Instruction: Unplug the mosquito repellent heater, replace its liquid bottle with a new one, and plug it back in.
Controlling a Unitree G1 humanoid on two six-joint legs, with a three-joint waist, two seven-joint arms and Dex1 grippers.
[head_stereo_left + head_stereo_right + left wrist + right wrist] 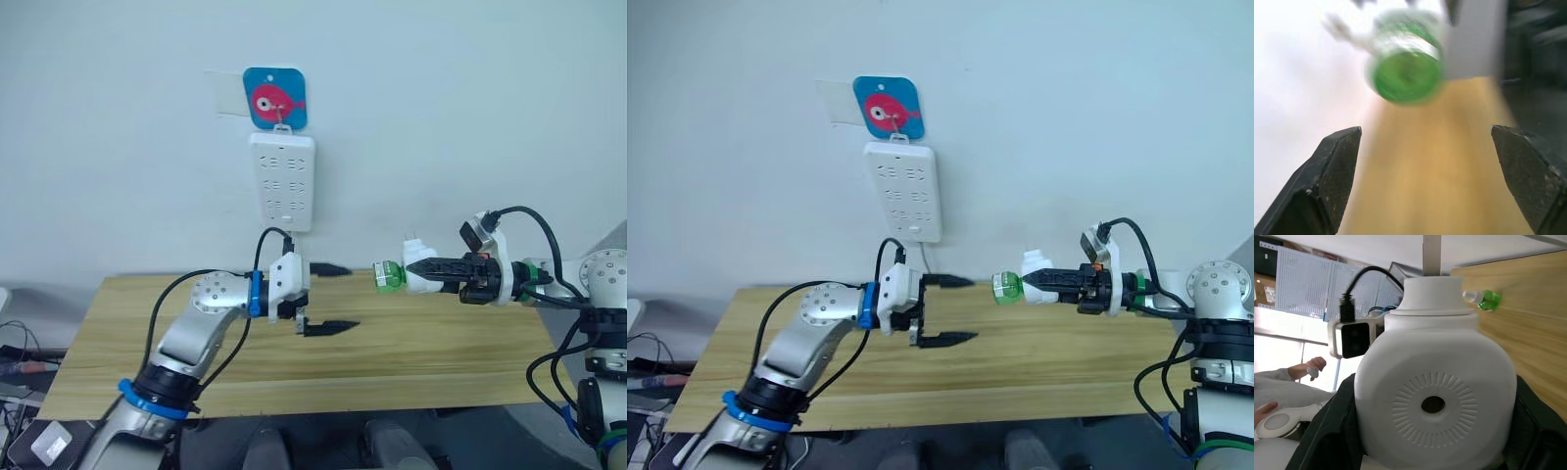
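Above the light wooden table, the right gripper clamps the small white rounded plastic heater, whose green liquid bottle could slip when the wide-open left gripper twists it.

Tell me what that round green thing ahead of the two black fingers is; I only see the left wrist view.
Observer: It is the bottom of a green bottle fitted in the mosquito repellent heater, which the right tool holds above the table.
Operator: Is the heater plugged in?
Observer: No. It is out in the air, away from the power strip on the wall.
Operator: Is there a spare bottle?
Observer: The right wrist view shows a second green bottle standing on the table.
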